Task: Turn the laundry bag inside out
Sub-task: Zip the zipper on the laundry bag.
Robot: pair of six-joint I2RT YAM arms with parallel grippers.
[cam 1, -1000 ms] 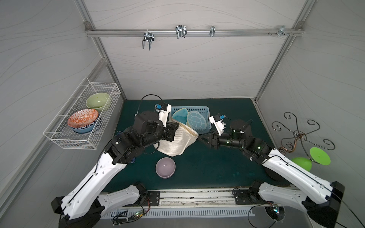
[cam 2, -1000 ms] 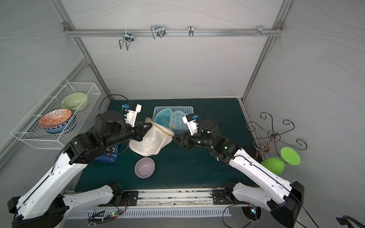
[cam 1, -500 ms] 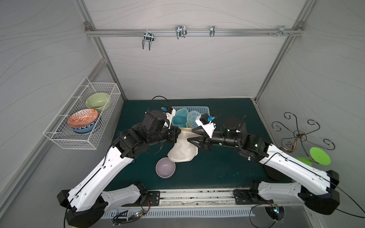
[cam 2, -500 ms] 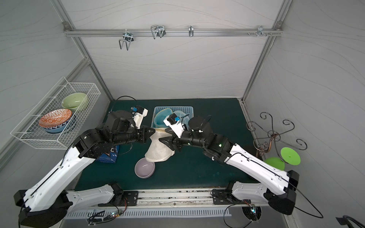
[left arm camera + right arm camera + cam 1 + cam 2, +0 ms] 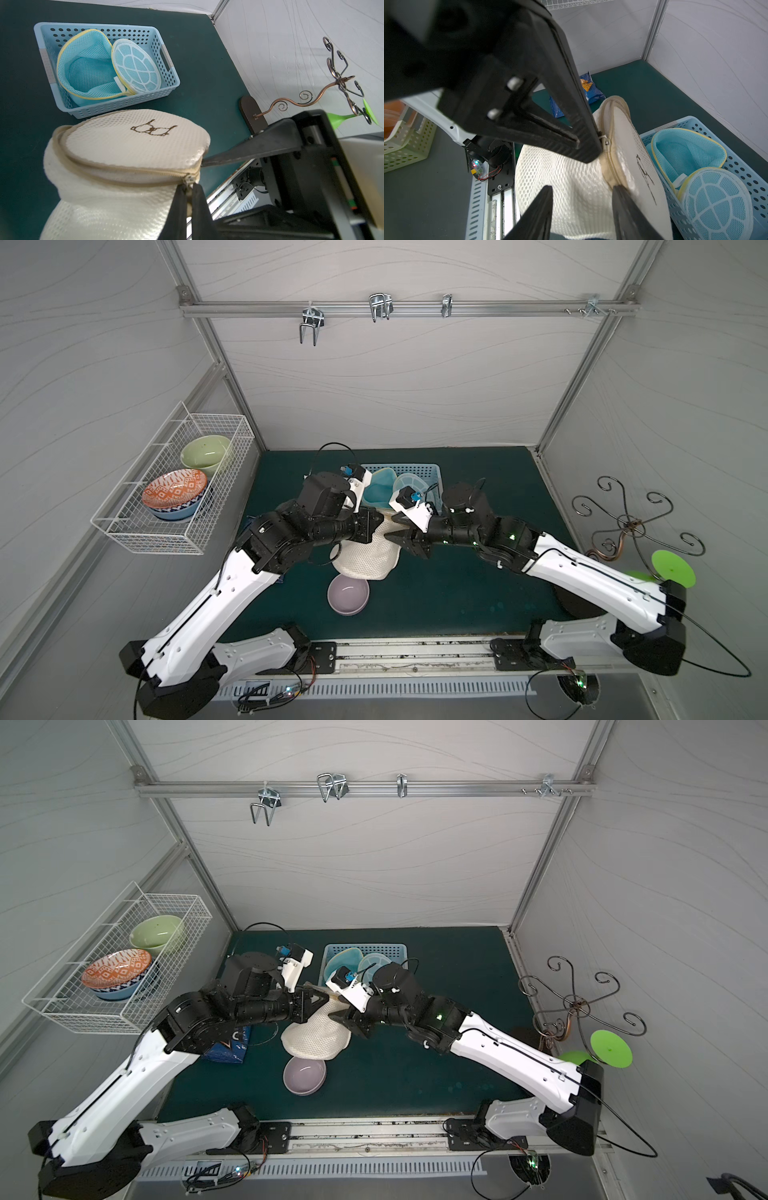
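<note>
Pinching the cream mesh laundry bag (image 5: 116, 145) beside its zip slider, the left gripper (image 5: 188, 193) has its fingers pressed together on the fabric. The bag is just beside the blue basket (image 5: 128, 101), on the basket's long side nearer the robot. The right gripper (image 5: 582, 187) meets it there, fingers apart, straddling the bag's zip seam.

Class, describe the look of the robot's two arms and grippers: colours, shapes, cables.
The left arm and right arm have white shells with black joints and wrists. Each wrist bears a white camera block with a blue connector and thin black cable. The left gripper and right gripper have long, tapering black fingers. Green lights glow on the right arm.
</note>
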